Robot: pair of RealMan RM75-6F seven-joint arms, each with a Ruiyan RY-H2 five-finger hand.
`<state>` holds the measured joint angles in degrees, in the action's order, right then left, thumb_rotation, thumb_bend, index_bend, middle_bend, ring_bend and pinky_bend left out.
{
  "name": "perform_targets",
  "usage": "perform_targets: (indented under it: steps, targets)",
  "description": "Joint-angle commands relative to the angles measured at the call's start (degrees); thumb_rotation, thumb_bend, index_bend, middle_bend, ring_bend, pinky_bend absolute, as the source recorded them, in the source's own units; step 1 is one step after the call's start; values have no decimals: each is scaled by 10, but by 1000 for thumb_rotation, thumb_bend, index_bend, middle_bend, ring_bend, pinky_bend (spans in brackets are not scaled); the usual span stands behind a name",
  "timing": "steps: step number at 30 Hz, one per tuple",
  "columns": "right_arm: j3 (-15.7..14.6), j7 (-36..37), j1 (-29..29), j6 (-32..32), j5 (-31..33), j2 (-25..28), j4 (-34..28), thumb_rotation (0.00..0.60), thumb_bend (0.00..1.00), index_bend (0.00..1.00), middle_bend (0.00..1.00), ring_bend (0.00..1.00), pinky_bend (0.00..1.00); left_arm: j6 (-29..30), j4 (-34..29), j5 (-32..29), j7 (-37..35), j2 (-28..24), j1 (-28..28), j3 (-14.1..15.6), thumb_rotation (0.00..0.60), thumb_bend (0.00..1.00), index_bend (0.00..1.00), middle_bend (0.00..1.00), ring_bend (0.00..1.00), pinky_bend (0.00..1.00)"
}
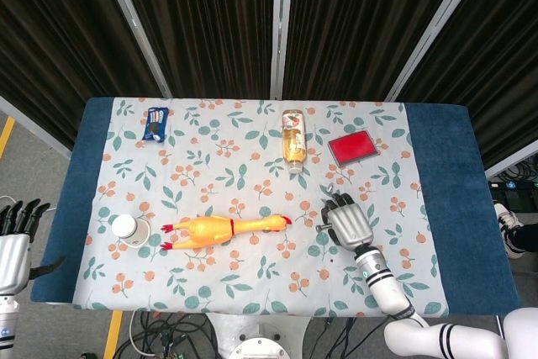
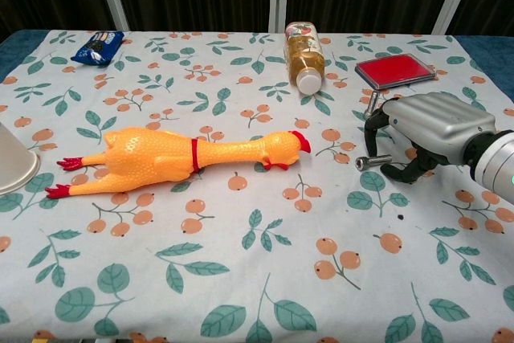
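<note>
Backdrop: dark curtains behind a floral tablecloth [image 2: 241, 279].
Around: rubber chicken [image 2: 185, 154] left of centre; bottle [image 2: 303, 58] and red pad [image 2: 395, 69] in the upper right; snack packet [image 2: 97, 44] upper left; cup [image 1: 126, 228] at the left edge.
Right hand [image 2: 430, 130]: fingers curled around a metal bolt [image 2: 371, 161], centre right, its head poking out leftward.
Left hand [image 1: 15, 237]: lower left, off the table, fingers straight, holding nothing.

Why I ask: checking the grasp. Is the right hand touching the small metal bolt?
Touching. The chest view shows the right hand with its fingers curled around the metal bolt, whose head sticks out.
</note>
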<state>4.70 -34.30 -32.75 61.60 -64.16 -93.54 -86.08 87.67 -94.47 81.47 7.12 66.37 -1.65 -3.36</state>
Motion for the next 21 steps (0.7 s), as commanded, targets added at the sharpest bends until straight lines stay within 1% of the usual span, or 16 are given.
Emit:
perform_targets:
  steps: [1, 7, 10, 14, 18, 21]
  targets:
    - [0, -5, 0, 1, 3, 0, 0, 600, 268, 512, 307, 156, 165, 0, 1, 0, 0, 0, 0, 0, 600, 0, 152, 86, 0, 3]
    - [-2, -14, -2, 2, 1, 0, 0, 600, 332, 524, 307, 156, 152, 0, 2, 0, -1, 1, 0, 0, 600, 0, 152, 82, 0, 2]
    - [-5, -19, -2, 8, -9, -1, 1, 600, 388, 559, 312, 157, 151, 1, 2, 0, -2, 1, 1, 0, 600, 0, 152, 81, 0, 3]
    - [-15, -32, 1, 35, -49, 3, -2, 600, 416, 581, 317, 157, 146, 2, 2, 1, -2, 1, 2, 0, 600, 0, 152, 81, 0, 3]
    - [-24, -49, 0, 55, -91, 15, -15, 600, 416, 582, 318, 157, 137, 3, 2, 3, -2, 1, 1, 0, 600, 0, 152, 81, 0, 2]
    - [-30, -77, -8, 66, -131, 26, -20, 600, 416, 585, 322, 157, 127, 4, 1, 5, -2, 0, 2, 0, 600, 0, 152, 81, 0, 2]
